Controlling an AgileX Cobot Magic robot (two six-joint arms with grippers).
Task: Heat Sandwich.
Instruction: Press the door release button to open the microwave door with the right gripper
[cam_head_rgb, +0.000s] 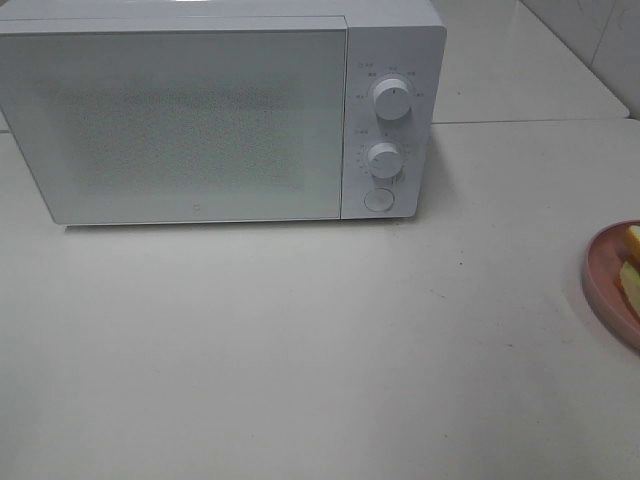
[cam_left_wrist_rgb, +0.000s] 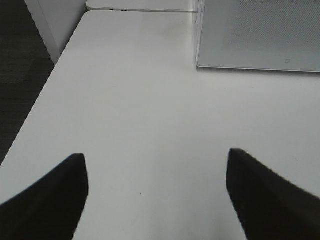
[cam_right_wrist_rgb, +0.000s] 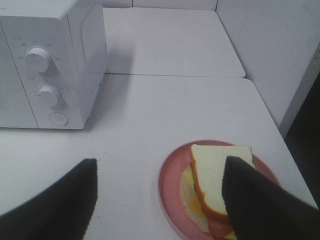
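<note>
Your left tool (cam_left_wrist_rgb: 156, 155) has its two dark fingers (cam_left_wrist_rgb: 50, 210) spread wide apart, gripping nothing, with only bare white table (cam_left_wrist_rgb: 150, 100) showing between them. Ahead of it and off to one side you can see the lower corner of the microwave (cam_left_wrist_rgb: 255, 35), which sits on the same table.

Your right tool (cam_right_wrist_rgb: 160, 161) is spread just as wide and also grips nothing. The sandwich (cam_right_wrist_rgb: 210, 172) lies on a round pink plate (cam_right_wrist_rgb: 165, 185) just beyond it. It has a slice of white bread with a tan crust on top, and yellow and reddish filling peeks out underneath (the layers sit a little askew). One finger of the right tool covers part of the sandwich and plate in the wrist view. You cannot tell from here whether it touches them or hangs above.

From the high camera, the microwave stands at the back of the table with its door (cam_head_rgb: 175, 120) shut. Two round knobs (cam_head_rgb: 393, 98) sit one above the other on its right-hand panel, with a round button (cam_head_rgb: 379, 200) below them. The plate rests on the table at the far right edge of that view, partly cut off, well apart from the microwave and nearer the front.
</note>
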